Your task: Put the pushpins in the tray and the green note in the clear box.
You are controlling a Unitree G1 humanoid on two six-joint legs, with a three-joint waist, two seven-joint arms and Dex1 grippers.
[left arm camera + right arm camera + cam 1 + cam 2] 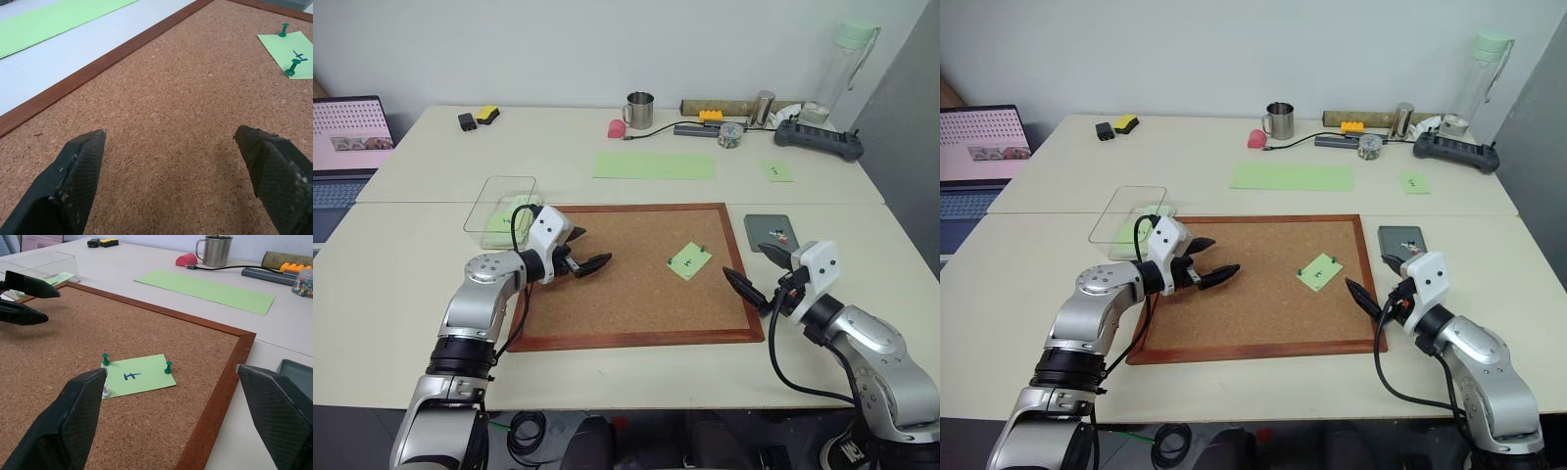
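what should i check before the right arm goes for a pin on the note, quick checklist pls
1. right gripper open: ok, jaws wide apart, nothing held.
2. left gripper out of the way: ok, open over the corkboard's left part, apart from the note.
3. green note still pinned: ok, two green pushpins and a white one stand in it.
4. tray reachable: ok, beside the board's right edge, a few pins already in it.
5. clear box ready: ok, open top, green paper inside.
6. how firmly the pins sit: cannot tell.
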